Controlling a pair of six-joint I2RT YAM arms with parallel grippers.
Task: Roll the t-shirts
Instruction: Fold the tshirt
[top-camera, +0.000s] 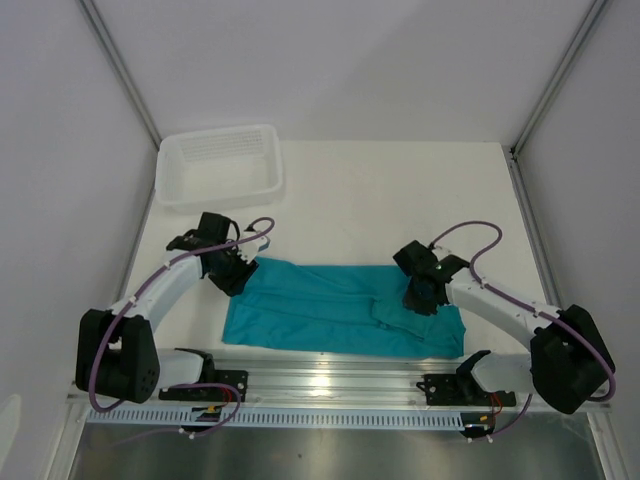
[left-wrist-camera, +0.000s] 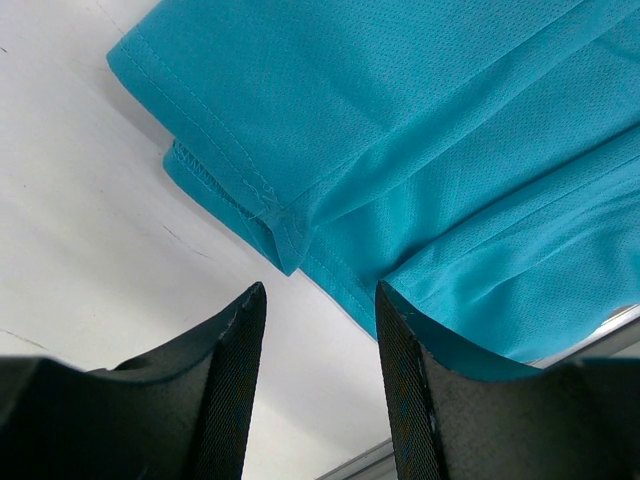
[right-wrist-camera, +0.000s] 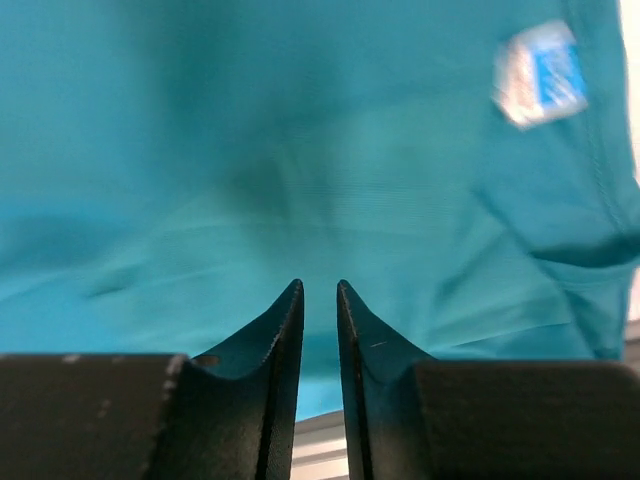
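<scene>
Teal t-shirt folded into a long band near the front edge of the white table, one gripper at each end.

From above, a white tray sits at the far left corner, apart from the cloth. The left gripper is at the band's far left corner. Only its wrist view shows the jaws released, spread wide over bare table just beside a stitched hem corner, gripping nothing. The right gripper hangs over the band's right part. Its wrist view shows the jaws standing nearly together with a thin slit between and nothing in them, and a small white-and-blue neck label, too blurred to read.
</scene>
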